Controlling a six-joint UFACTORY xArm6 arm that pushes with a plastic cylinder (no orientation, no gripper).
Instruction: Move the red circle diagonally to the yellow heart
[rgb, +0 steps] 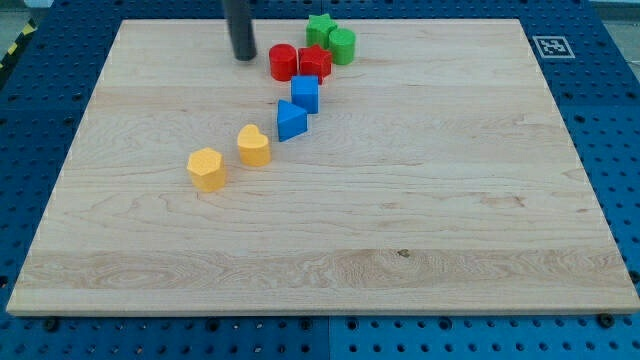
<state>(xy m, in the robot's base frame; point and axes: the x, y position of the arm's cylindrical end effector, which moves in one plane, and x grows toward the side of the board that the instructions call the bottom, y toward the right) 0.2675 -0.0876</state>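
The red circle (282, 62) stands near the view's top, touching a second red block (315, 63) on its right. The yellow heart (254, 145) lies lower and a little left of it, at mid-board. My tip (243, 56) is the end of the dark rod coming in from the view's top. It rests on the board just left of the red circle, with a small gap between them.
A blue cube (305, 93) and a blue triangular block (290, 120) lie in a line between the red circle and the yellow heart. A yellow hexagon (206, 168) lies lower left of the heart. A green star (321, 28) and a green cylinder (342, 45) sit at the view's top.
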